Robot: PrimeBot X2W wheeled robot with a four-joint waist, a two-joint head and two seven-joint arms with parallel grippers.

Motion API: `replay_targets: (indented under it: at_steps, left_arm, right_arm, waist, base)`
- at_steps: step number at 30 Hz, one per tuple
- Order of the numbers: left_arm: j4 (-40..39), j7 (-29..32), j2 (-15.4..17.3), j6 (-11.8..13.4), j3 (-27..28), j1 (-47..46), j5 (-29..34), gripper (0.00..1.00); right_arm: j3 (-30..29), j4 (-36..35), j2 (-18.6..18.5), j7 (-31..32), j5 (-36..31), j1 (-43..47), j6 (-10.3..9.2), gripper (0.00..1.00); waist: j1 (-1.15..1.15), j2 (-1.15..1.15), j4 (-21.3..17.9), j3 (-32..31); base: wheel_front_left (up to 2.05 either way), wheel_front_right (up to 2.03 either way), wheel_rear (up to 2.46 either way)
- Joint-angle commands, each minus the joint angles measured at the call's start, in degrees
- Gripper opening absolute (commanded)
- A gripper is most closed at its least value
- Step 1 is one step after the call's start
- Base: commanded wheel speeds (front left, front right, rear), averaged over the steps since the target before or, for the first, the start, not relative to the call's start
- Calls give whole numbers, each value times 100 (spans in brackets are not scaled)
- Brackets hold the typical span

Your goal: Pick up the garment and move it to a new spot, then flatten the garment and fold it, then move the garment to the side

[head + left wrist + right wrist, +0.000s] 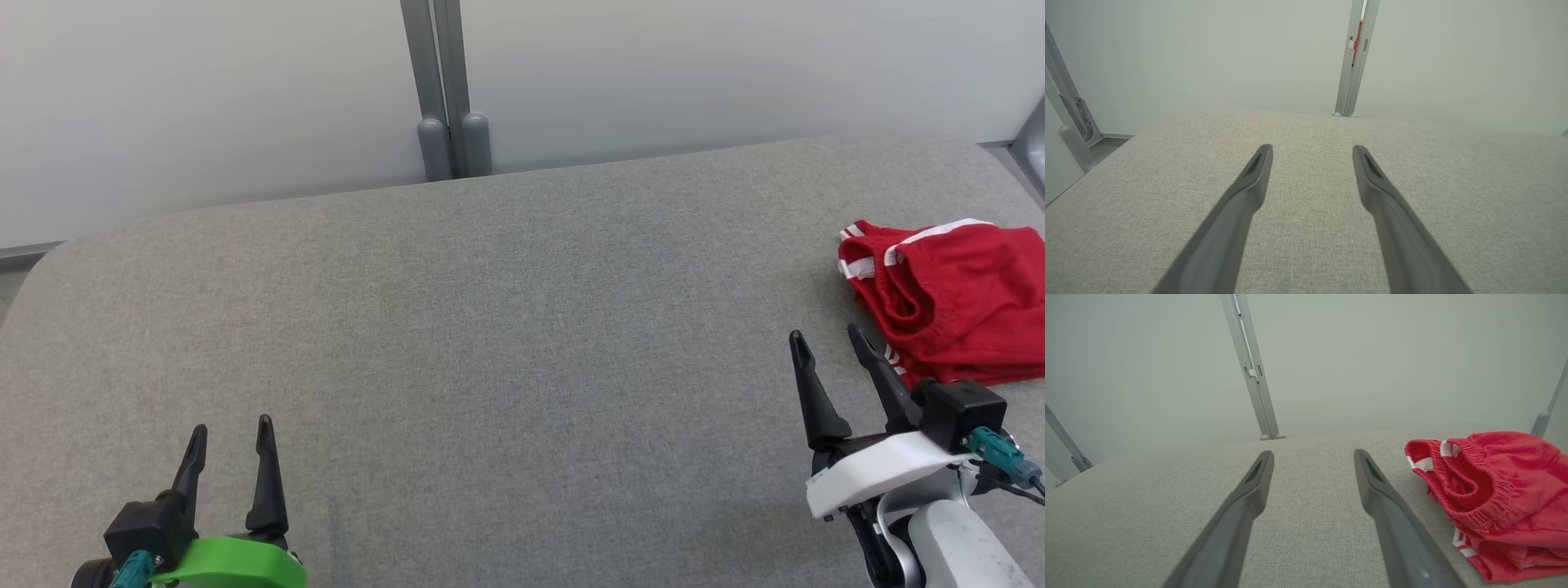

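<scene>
Left fingers [1243,204] and right fingers [1382,506] splayed, empty; red garment [1506,490] beside the right in its wrist view

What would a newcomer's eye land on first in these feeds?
The red garment, folded into a bundle and trimmed with white stripes, lies at the far right of the grey fabric surface. Next come the right gripper, open and close beside it, and the left gripper, open over bare fabric at lower left.

Grey fabric table [490,327], metal post [445,90], pale wall [204,98]
</scene>
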Motion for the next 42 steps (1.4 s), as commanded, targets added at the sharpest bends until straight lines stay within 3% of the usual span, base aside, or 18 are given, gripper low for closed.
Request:
replay_targets:
  at_steps: [1,16,17,21,42]
  left_arm:
    - [14,-15,-19,-23,46,-99,86,100]
    - [78,-16,-85,-102,141,-120,235,100]
    - [79,0,-85,-91,126,-53,214,0]
    - [278,57,-124,-95,127,38,167,0]
    - [149,612,-113,-124,204,-154,-1976,0]
  right_arm:
    - [12,-49,13,-13,-34,42,0,100]
    - [86,3,78,-14,-79,-59,0,100]
    - [82,-2,79,0,-30,-21,-1,0]
    - [103,154,140,20,24,119,-1,0]
    - [-280,72,336,584,1924,104,-1,0]
  waist:
    - [0,0,-3,-1]
    - [0,0,-41,-21]
    - [0,0,-41,-22]
    - [0,0,-40,-22]
    - [0,0,12,-18]
  base:
    - [0,0,0]
    - [0,0,0]
    - [0,0,0]
    - [0,0,0]
    - [0,0,0]
